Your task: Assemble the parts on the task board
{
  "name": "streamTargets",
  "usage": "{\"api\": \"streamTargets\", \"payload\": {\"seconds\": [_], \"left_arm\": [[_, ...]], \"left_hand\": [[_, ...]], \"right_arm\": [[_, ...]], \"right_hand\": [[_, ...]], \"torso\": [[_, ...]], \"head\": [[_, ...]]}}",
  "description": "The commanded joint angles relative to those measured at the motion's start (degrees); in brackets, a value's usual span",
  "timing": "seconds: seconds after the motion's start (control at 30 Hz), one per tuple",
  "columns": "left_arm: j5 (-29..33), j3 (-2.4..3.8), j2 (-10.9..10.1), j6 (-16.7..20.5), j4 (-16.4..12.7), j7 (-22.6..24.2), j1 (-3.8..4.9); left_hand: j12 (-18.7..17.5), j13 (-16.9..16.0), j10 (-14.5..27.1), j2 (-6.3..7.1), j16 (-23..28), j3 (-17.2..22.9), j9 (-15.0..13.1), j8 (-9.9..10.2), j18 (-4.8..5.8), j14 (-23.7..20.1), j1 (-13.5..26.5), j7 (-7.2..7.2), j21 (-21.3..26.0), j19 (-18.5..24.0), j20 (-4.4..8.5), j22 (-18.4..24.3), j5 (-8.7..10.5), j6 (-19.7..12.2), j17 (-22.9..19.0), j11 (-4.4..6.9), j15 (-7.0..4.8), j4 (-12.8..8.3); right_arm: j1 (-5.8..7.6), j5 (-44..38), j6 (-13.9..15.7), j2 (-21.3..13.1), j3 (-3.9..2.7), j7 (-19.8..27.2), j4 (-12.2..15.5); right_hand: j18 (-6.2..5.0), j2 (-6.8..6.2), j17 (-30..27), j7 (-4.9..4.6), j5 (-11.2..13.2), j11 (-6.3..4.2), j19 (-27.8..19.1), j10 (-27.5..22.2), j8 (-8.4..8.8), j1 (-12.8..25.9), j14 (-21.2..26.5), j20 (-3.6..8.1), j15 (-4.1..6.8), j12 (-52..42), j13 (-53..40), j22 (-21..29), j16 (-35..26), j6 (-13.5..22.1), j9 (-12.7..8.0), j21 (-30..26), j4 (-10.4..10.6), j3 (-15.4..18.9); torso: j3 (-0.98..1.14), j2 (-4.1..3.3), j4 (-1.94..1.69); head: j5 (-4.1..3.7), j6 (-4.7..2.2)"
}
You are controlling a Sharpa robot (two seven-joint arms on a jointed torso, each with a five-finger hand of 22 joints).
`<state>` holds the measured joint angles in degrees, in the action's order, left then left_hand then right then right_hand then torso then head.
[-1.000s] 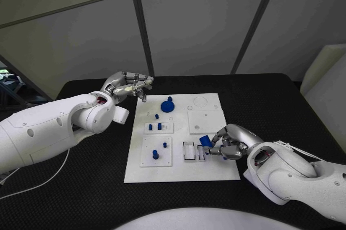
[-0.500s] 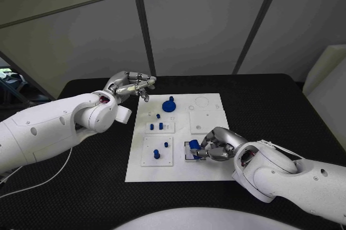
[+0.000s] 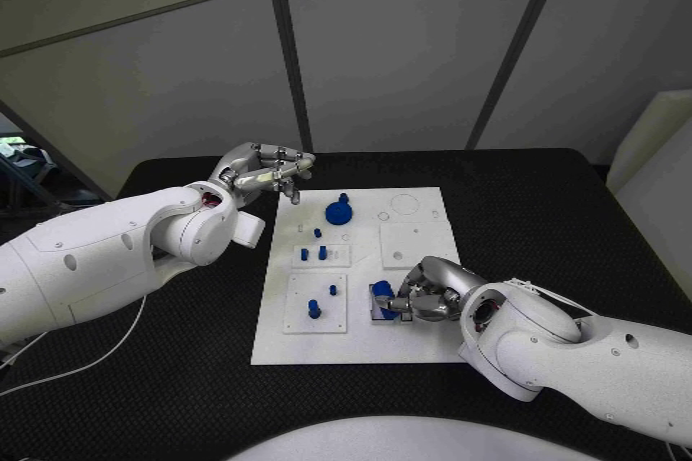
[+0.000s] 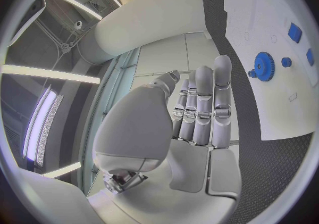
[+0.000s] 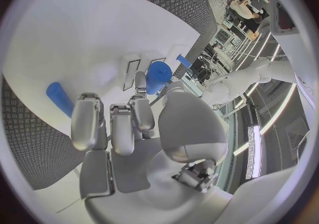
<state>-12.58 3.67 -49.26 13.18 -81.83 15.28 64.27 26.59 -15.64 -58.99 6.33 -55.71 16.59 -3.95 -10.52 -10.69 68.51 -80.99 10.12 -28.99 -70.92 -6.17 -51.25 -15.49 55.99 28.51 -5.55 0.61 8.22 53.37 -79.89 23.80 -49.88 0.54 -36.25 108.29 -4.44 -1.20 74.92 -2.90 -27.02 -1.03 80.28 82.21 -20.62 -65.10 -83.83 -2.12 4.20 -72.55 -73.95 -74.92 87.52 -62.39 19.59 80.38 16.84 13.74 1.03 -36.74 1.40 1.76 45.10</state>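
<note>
right hand (image 3: 428, 293) pinching blue part (image 3: 384, 290) over task board (image 3: 418, 346) slot | left hand (image 3: 264, 171) partly open, holding nothing | keep upright, press down gently

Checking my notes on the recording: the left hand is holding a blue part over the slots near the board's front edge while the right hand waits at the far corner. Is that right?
The hands are swapped. In the head view the right hand holds the blue part over the slots near the task board's front edge; the left hand waits at the far corner.
</note>
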Motion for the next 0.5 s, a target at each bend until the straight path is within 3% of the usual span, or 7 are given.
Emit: {"api": "streamTargets", "payload": {"seconds": [0.03,0.13,0.5], "left_arm": [[0.13,0.02,0.21,-0.58,-0.08,0.33,0.07],[0.13,0.02,0.25,-0.55,-0.08,0.32,0.07],[0.13,0.02,0.13,-0.52,-0.02,0.27,0.08]], "left_hand": [[0.21,-0.08,0.37,-0.12,0.18,-0.31,-0.02,-0.39,0.28,0.06,-0.30,-0.05,0.35,0.26,-0.23,0.10,-0.05,-0.43,-0.05,0.14,0.27,0.04],[0.24,-0.08,0.38,-0.14,0.18,-0.30,-0.02,-0.41,0.28,0.05,-0.34,-0.05,0.35,0.25,-0.22,0.10,-0.05,-0.44,-0.06,0.14,0.26,0.03],[0.24,-0.08,0.38,-0.14,0.18,-0.30,-0.02,-0.41,0.28,0.05,-0.34,-0.05,0.35,0.25,-0.22,0.10,-0.05,-0.44,-0.06,0.14,0.26,0.03]], "right_arm": [[0.02,-0.03,-0.73,0.25,0.02,-0.63,-0.36],[0.02,-0.05,-0.55,0.40,0.02,-0.54,-0.58],[0.02,-0.06,0.19,0.40,0.02,0.10,-0.36]], "right_hand": [[0.81,-0.42,9.69,-0.21,2.39,0.02,-0.43,-0.52,0.20,1.48,-5.04,0.01,0.25,0.51,0.25,-0.46,-0.29,0.42,0.33,-0.48,0.01,0.33],[0.71,-1.67,9.39,-0.38,7.53,0.19,-0.74,-0.78,0.27,4.59,-4.97,-0.11,0.12,1.11,0.49,-0.06,-0.48,0.82,0.94,-0.85,0.11,-0.37],[0.68,-2.89,9.32,-0.46,9.66,0.27,-0.79,-0.87,0.26,7.65,-4.96,-0.23,0.02,1.53,0.46,0.02,-0.58,1.10,1.84,-1.00,0.13,-2.36]], "torso": [[0.01,-0.05,-0.03],[-0.02,-0.06,0.09],[0.02,0.02,0.01]], "head": [[-0.05,0.01],[0.10,-0.02],[0.17,0.12]]}}
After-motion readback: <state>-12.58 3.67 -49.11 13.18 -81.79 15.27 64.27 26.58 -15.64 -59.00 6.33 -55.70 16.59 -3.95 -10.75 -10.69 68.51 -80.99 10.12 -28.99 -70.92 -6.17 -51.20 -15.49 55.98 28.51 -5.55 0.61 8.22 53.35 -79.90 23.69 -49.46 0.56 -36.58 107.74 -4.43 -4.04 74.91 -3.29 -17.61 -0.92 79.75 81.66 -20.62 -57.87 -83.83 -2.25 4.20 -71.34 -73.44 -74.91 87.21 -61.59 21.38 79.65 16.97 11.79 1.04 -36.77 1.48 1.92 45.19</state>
